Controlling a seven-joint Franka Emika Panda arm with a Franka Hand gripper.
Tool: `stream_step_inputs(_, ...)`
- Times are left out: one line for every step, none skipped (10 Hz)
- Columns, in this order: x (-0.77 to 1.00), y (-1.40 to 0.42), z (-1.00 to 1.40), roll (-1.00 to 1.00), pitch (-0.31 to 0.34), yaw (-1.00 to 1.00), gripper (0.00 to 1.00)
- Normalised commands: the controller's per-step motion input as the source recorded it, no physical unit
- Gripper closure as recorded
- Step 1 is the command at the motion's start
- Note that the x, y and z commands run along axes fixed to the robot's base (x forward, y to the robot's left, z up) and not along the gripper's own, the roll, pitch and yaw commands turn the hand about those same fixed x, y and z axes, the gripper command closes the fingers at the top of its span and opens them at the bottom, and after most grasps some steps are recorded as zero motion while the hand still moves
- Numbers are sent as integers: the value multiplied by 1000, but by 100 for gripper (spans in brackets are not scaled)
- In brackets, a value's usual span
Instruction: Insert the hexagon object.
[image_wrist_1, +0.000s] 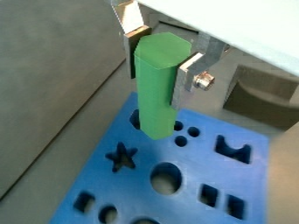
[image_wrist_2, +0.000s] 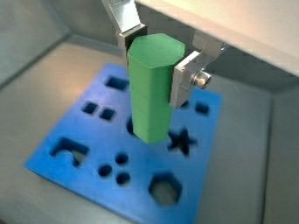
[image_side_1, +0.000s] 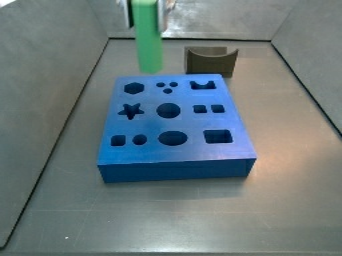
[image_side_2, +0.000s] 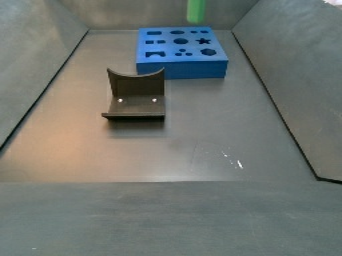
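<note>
Wrist view: the gripper (image_wrist_1: 163, 54) has its silver fingers (image_wrist_1: 191, 70) closed on the upper end of the hexagon object (image_wrist_1: 156, 86), a bright green peg held upright. The peg's lower end hangs above the blue block (image_wrist_1: 187, 179), near the block's edge. A star hole (image_wrist_1: 121, 158) and a large round hole (image_wrist_1: 166, 179) lie close by on the block's top face.

Wrist view, opposite side: gripper (image_wrist_2: 156, 54) clamped on the same peg (image_wrist_2: 149, 87), one finger plate (image_wrist_2: 184, 75) flat against its side. The peg hangs above the block (image_wrist_2: 93, 140) beside the star hole (image_wrist_2: 180, 141).

Side view: the peg (image_side_1: 147, 38) stands vertical over the block's far left corner; the block (image_side_1: 174, 155) rests on the grey floor around the middle of the desk. The dark grey curved holder (image_side_1: 211, 60) stands behind the block, near the far edge. The gripper is cut off by the frame here.

Side view, from across: the block (image_side_2: 185, 54) lies toward the far edge, the peg (image_side_2: 195, 10) held above it. The holder (image_side_2: 134, 96) sits apart from the block, nearer mid-desk.
</note>
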Motion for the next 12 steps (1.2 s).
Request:
stream_step_inputs(-340,366,-1000,-60,0,-723,100)
stream_step_inputs(-371,351,-1000,-33,0,-711,100)
stream_step_inputs(-349,314,-989,-10,-29,-666,100)
stream_step_inputs(-97,460,-554,-104,-27,-386,100)
stream_step_inputs(0,151,-194,0,-10,0,100)
stream_step_inputs(-6,140,-123,-19,-40,9,100)
stream_step_inputs(-60,0,-137,-73,-93,86,100)
stream_step_inputs(-89,0,-163,-97,-107,94,100)
stream_step_inputs(-257,117,-180,-127,-167,154,100)
stream_step_inputs(-303,23,-146,-99,-189,206,100)
stream_step_inputs(-57,20,-217,-43,-100,334,100)
stream_step_inputs(0,0,-329,-37,-71,294,100)
